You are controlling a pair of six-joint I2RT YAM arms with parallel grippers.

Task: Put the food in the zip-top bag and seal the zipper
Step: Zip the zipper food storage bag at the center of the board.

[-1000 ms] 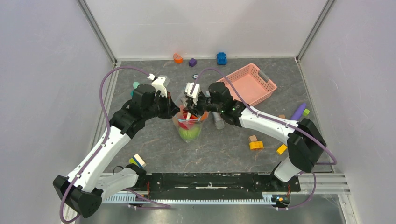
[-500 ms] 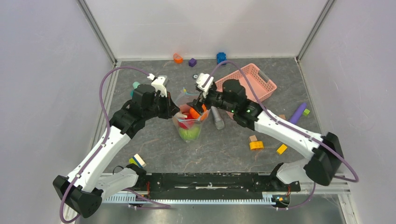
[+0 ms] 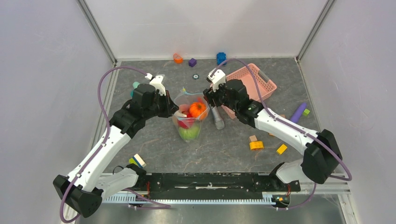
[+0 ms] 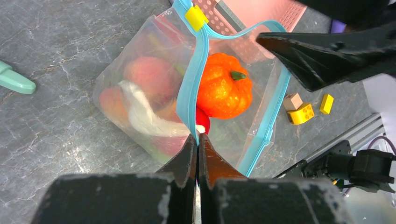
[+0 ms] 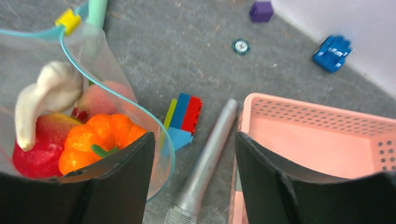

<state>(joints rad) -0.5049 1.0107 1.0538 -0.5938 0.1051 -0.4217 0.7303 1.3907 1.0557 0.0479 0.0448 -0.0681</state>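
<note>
Firmly, your left gripper (image 4: pixel 196 142) clamped the zipper (image 4: pixel 190 88); your right gripper (image 5: pixel 194 137) hung beside the bag (image 5: pixel 103 58) (pumpkin (image 5: pixel 100 137) inside), fingers (image 5: pixel 121 186) spread wide, holding nothing.

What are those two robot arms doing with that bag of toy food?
They are packing toy food into a clear zip-top bag. The left gripper is pinched shut on the bag's teal zipper, holding the mouth up. The right gripper is open, holding nothing, just beside the mouth. An orange pumpkin sits on top of the other food inside. The zipper is not sealed yet.
</note>
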